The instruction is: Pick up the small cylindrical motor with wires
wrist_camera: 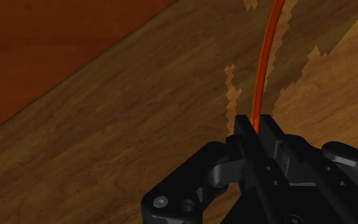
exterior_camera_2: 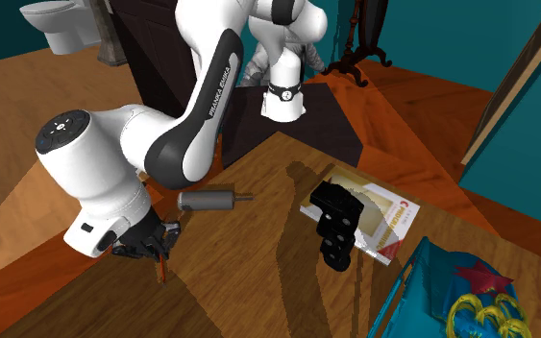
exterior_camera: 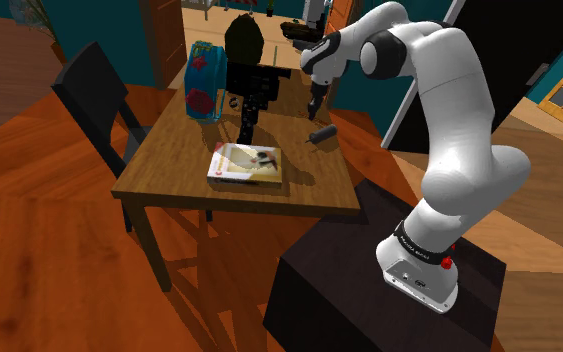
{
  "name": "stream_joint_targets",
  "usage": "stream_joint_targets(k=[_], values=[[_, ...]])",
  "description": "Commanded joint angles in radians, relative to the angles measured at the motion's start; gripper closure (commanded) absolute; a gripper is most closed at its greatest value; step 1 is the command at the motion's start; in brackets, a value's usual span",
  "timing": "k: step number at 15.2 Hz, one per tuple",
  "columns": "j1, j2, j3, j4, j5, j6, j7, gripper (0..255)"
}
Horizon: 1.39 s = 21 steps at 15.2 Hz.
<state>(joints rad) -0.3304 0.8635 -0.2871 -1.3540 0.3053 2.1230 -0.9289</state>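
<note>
Your fingers (wrist_camera: 271, 132) are pinched together on a thin orange wire (wrist_camera: 264, 57), which runs out from between the tips over the wooden table (wrist_camera: 139, 140); in the second exterior view you see that wire as a short orange stub under the hand. You find the motor (exterior_camera_2: 208, 201), a small grey cylinder with a thin shaft at one end, lying level just beside the hand, near the table's edge; whether it rests on the wood you cannot tell. In the shoulder view it shows dark and slightly tilted, just below the fingers. Further along the table you have a black jointed object (exterior_camera_2: 335, 226), a flat white box (exterior_camera_2: 390, 213) just beside it, and a blue case (exterior_camera_2: 455, 298); a dark chair (exterior_camera: 94, 85) stands at the shoulder view's left.
</note>
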Motion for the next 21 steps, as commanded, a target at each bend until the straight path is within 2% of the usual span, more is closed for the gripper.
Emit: stream_joint_targets(k=[1,4,21], values=[[0.001,0.005,0.003,-0.002,0.001,-0.002,0.000,255],[0.003,0.003,0.003,-0.007,0.001,0.001,0.001,255],[0.015,-0.109,-0.021,0.012,-0.028,-0.127,0.020,255]])
